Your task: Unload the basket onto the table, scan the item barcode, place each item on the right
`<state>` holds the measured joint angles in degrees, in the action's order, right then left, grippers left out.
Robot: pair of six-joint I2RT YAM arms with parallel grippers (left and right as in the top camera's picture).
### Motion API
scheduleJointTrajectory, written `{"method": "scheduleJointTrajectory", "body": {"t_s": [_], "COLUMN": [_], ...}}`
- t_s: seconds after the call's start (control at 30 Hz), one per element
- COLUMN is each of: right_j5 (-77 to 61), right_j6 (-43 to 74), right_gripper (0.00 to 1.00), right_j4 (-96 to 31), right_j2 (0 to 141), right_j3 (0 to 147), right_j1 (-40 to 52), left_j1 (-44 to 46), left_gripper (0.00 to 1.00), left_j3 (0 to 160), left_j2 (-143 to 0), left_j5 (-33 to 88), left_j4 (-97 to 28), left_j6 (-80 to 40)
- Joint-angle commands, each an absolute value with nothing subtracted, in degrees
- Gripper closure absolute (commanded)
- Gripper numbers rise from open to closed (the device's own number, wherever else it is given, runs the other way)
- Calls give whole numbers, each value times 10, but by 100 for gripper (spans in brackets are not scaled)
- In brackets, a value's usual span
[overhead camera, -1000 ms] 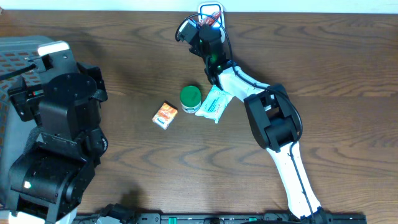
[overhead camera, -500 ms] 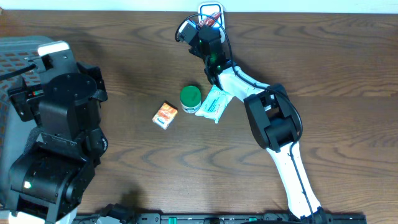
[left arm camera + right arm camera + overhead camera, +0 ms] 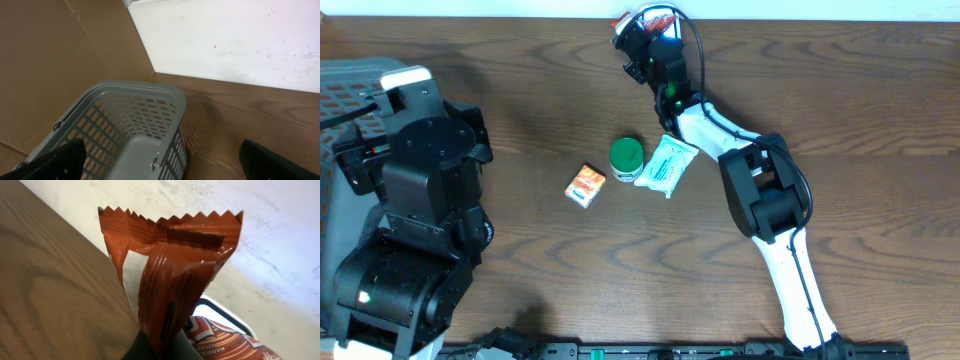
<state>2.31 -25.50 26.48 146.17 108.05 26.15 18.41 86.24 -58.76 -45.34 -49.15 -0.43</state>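
Item: red-orange foil wrapper point(image 3: 165, 270), glossy and crinkled, zigzag cut along the top edge, long sealed seam down the middle, one white patch on the left side
Place of the item: lifted upright over the far edge of the table point(image 3: 520, 90), close to the white wall point(image 3: 280, 240), middle between the fingers
Right pincer point(image 3: 156, 347): pressed together on the middle of the wrapper, only the dark finger ends seen at the lower border of the wrist view
Right arm point(image 3: 760, 200): stretched from the near edge across the wood up to the far edge
Other end of the item: red and white, with print reading "MILK CHOCO", held up above a white-rimmed object; kind of object not possible to tell
Middle of the table: jar point(image 3: 626, 154) with green lid, just beside a white and green pouch point(image 3: 667, 166) on its right; small orange box point(image 3: 586, 185) a little nearer and to the left, apart from the jar
In the way: far corner of the pouch just beside the white link of the right arm; jar and box lying free
Left pincer point(image 3: 160, 167): spread wide, nothing between, two dark fingertips at the lower corners of the wrist view
Below the left pincer: grey plastic basket point(image 3: 125, 120) with slotted walls, at the left side of the table, next to brown cardboard point(image 3: 60, 50)
Left arm point(image 3: 420, 200): black and bulky, at the left side, well apart from the three loose things
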Motion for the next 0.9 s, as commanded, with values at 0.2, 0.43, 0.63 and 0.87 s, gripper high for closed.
{"method": "scheduleJointTrajectory", "body": {"t_s": [0.2, 0.43, 0.63, 0.87], "right_j5": [-63, -23, 124, 342], "right_j6": [-204, -204, -204, -72], "right_gripper": [99, 99, 99, 99], "right_j4": [217, 187, -33, -353], "right_j2": [1434, 1389, 1232, 1068], "right_j3": [1090, 1090, 1090, 1090], "right_j1": [243, 230, 211, 143], "left_j1": [182, 182, 182, 182], "left_gripper": [2, 2, 2, 2], "left_j3": [865, 865, 865, 865], "left_j2": [-587, -587, -587, -587], "left_j5": [-455, -455, -455, -455], "left_j4": [-493, -493, -493, -493], "left_j6": [-11, -11, -11, -11]}}
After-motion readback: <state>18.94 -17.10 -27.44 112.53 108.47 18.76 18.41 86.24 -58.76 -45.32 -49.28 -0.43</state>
